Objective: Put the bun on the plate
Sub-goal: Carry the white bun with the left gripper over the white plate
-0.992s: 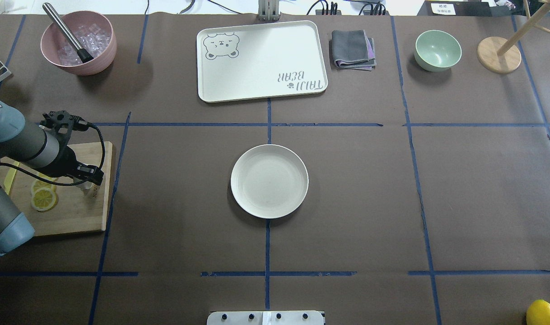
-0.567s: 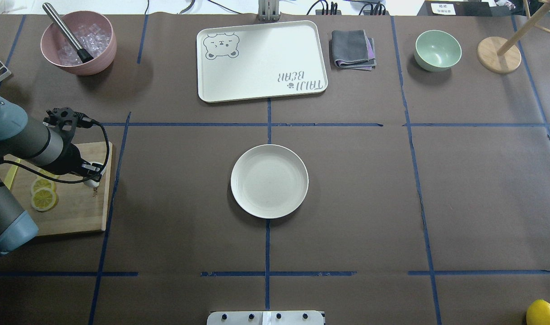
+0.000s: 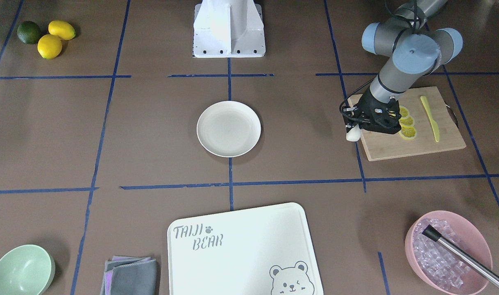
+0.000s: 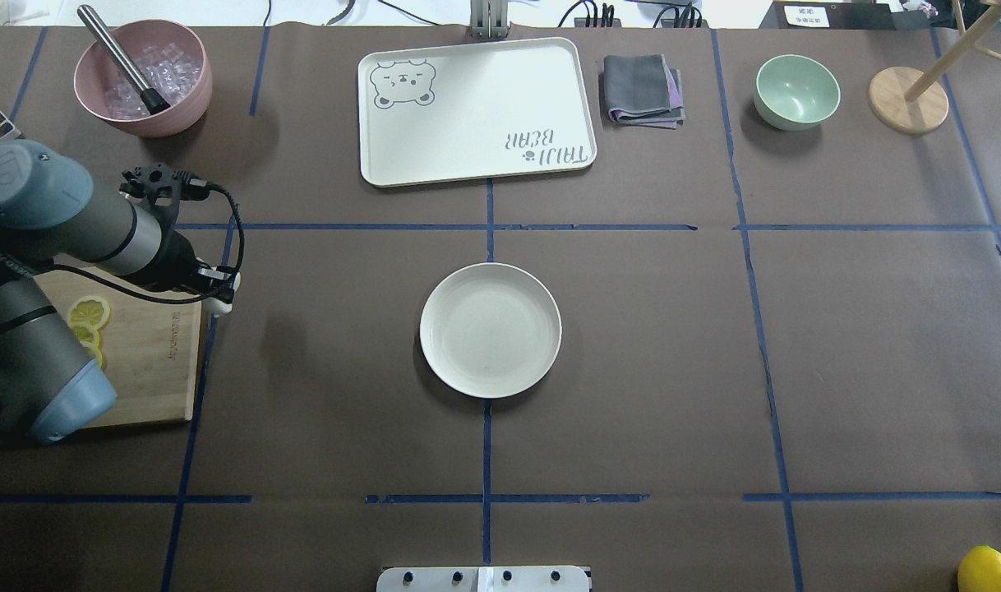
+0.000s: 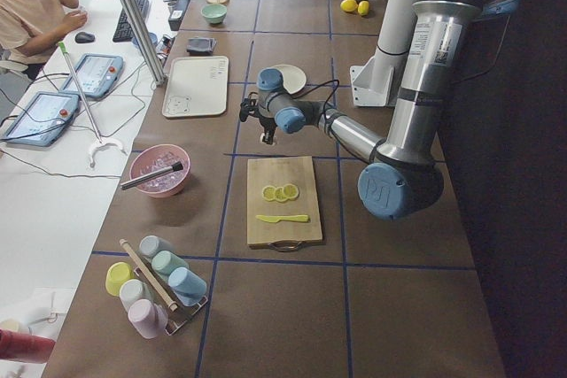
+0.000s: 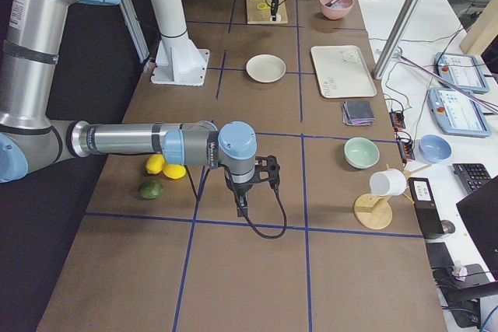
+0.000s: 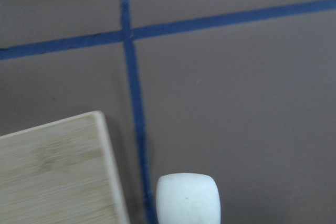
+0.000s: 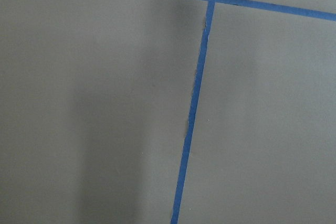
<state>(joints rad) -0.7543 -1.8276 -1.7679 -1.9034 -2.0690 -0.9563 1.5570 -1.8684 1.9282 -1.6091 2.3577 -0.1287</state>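
Brown paper table cover [image 4: 632,370], gridded in blue tape; robot base at the near edge, operators' bench with tablets alongside in the side views.

1. Left gripper [image 4: 216,298]: raised off the table just past the corner of the wooden cutting board [image 4: 151,362], fingers pinching the bun [image 3: 352,135]. The bun hangs below the fingertips, clear of board and paper. The wrist view shows it over a tape line, beside the board's edge. Judged: lifted high enough to carry across without dragging.
2. Plate [image 4: 491,330]: centre of table, bare, well apart from the bun. Delivery not yet made.
3. Lemon slices [image 3: 406,123] and yellow knife [image 3: 430,119]: on the board, untouched by the gripper.
4. Right gripper [image 6: 241,206]: parked high over bare paper at the opposite end, near the whole lemons [image 3: 55,39], out of the carrying path. Whether its fingers are spread or pressed together cannot be told.
5. Far row: pink ice bowl [image 4: 196,90], bear-printed tray [image 4: 476,111], folded cloth [image 4: 642,89], green bowl [image 4: 796,90], wooden stand [image 4: 907,103].
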